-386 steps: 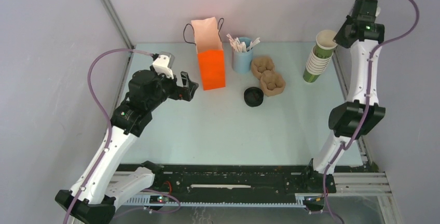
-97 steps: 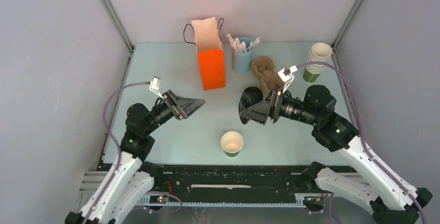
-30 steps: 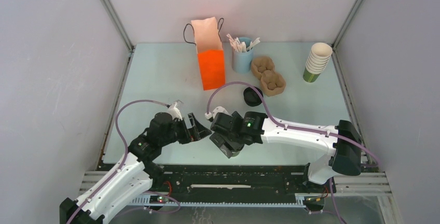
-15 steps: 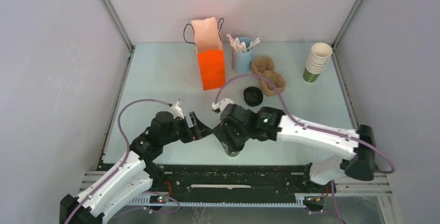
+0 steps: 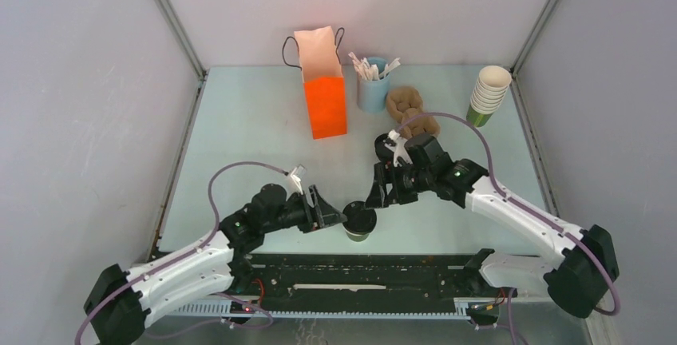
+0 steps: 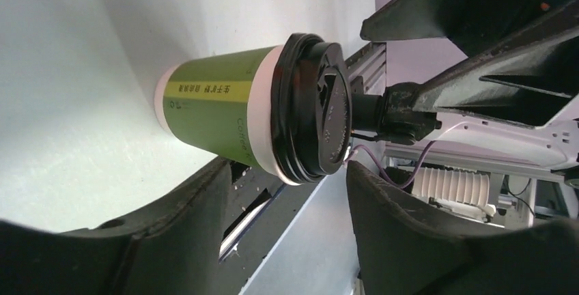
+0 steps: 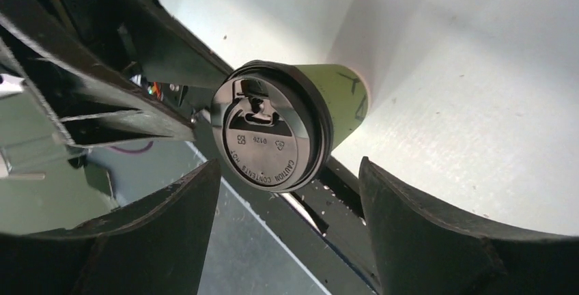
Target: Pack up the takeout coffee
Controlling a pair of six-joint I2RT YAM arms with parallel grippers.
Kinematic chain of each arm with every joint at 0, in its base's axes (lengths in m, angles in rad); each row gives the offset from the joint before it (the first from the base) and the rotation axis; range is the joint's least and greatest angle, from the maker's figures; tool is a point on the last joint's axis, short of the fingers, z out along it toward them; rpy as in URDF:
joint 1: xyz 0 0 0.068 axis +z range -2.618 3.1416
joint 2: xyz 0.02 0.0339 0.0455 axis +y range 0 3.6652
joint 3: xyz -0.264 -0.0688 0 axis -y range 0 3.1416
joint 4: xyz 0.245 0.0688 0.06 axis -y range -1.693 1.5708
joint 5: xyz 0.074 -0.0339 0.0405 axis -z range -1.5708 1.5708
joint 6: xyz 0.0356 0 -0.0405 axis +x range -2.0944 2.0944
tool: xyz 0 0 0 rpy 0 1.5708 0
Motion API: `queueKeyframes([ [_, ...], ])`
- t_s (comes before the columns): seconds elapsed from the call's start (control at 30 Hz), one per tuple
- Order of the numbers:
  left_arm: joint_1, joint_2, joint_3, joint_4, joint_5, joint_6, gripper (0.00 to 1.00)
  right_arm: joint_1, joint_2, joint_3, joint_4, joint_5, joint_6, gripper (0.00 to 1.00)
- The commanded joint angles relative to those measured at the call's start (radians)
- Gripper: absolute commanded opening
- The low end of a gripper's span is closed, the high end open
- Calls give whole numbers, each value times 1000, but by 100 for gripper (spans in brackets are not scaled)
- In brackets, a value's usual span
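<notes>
Presently in hand: by my judgement, bringing both grippers to the takeout coffee (image 5: 360,220) so that its lid can be pressed down.
Takeout coffee: it stands upright at the near edge of the bench (image 5: 255,145), between the two arms, and its black lid (image 7: 270,134) looks not quite fully seated on the rim.
Left end effector (image 5: 331,216): spread, its fingertips at the left of the lid, short of the cup. In the left wrist view I see no contact with the cup wall.
Right end effector (image 5: 382,193): also spread and holding nothing. It is near the cup on the far right side and points toward the lid.
How to do it well: press on the lid itself, not on the green paper wall under it. Press gently, because a paper cup gives way easily. Keep it upright when pressing.
Carrier (image 5: 411,113): the brown pulp tray is well apart from the cup, at the far side.
Orange bag (image 5: 326,97): it stands open, left of the carrier.
Other things: a blue holder (image 5: 372,81) with sticks and a stack of cups (image 5: 487,93), both far back.
In the way: the right arm and its cable (image 5: 447,117) lie between the cup and the carrier, so that arm should probably give room after the pressing.
</notes>
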Motion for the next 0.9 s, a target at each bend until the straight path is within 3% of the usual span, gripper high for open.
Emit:
queueKeyframes([
  [0.0, -69, 69, -24, 181, -35, -97, 65, -5, 38, 6, 100, -128, 12, 80],
  [0.1, -110, 104, -10, 182, -74, -100, 58, -4, 57, -19, 130, -141, 14, 75],
  [0.27, -121, 89, -26, 184, -120, -109, 56, -2, 81, -57, 188, -143, 21, 70],
  [0.37, -121, 89, -23, 184, -125, -104, 60, 11, 111, -57, 218, -155, 33, 62],
  [0.53, -123, 121, 1, 185, -115, -92, 61, 45, 112, -57, 222, -124, 58, 58],
  [0.73, -124, 111, 4, 170, -133, -84, 64, 95, 96, -56, 167, -41, 57, 56],
  [0.87, -124, 97, 14, 146, -139, -72, 74, 84, 64, -56, 148, -11, 63, 59],
])
